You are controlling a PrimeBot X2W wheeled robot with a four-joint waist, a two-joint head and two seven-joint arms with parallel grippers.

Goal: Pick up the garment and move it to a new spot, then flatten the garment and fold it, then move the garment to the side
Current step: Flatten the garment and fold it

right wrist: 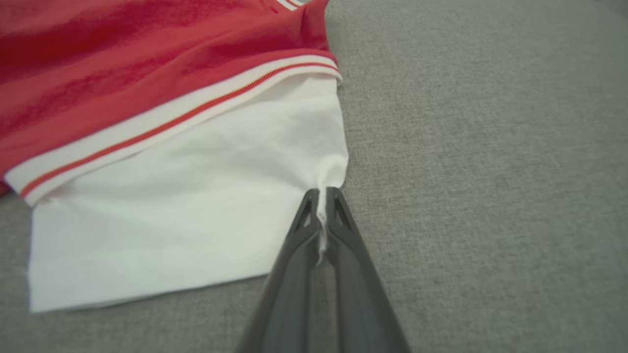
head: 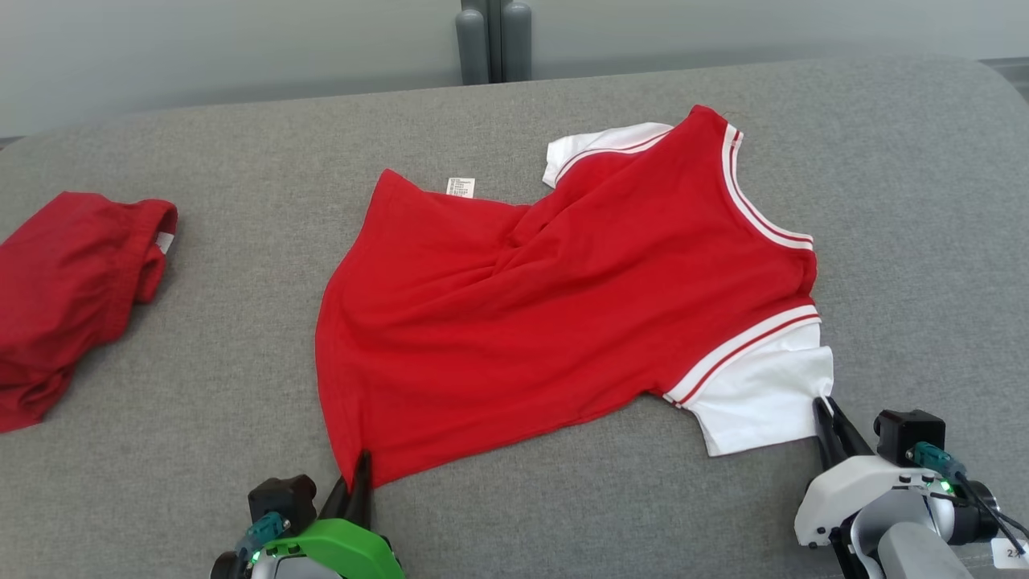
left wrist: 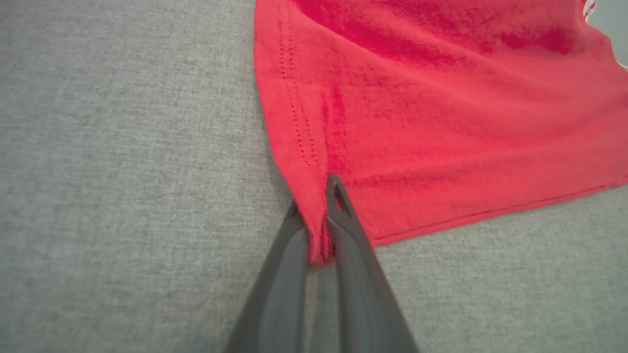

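1. Red T-shirt (head: 563, 297) with white short sleeves and white-and-red striped trim lies spread in the middle of a grey woven upholstered surface (head: 201, 362). Its long axis runs across the head view, hem to the robot's left and neckline to the right, tilted so that the neckline lies farther away.
2. Far left, well apart from it, a crumpled dark red garment (head: 64, 297) is cut off by the frame edge.
3. The left gripper (head: 359, 474) has its dark fingers pinched together on the near hem corner (left wrist: 316, 235); red cloth bunches between them. Its body is cut off at the bottom edge.
4. The shirt's middle is twisted into folds, hiding how the layers lie there.
5. A small white label (head: 460, 186) sticks out at the far edge; its print is too small to read.
6. Two grey posts (head: 494, 40) behind the surface are cut off at the top.
7. The far white sleeve (head: 595, 145) is partly tucked under the body.
8. The near white sleeve (head: 764, 394) lies flat at lower right. The right gripper (head: 824, 404) has its fingers closed on that sleeve's outer corner (right wrist: 331, 169), with a thin pleat of white fabric clamped between them.
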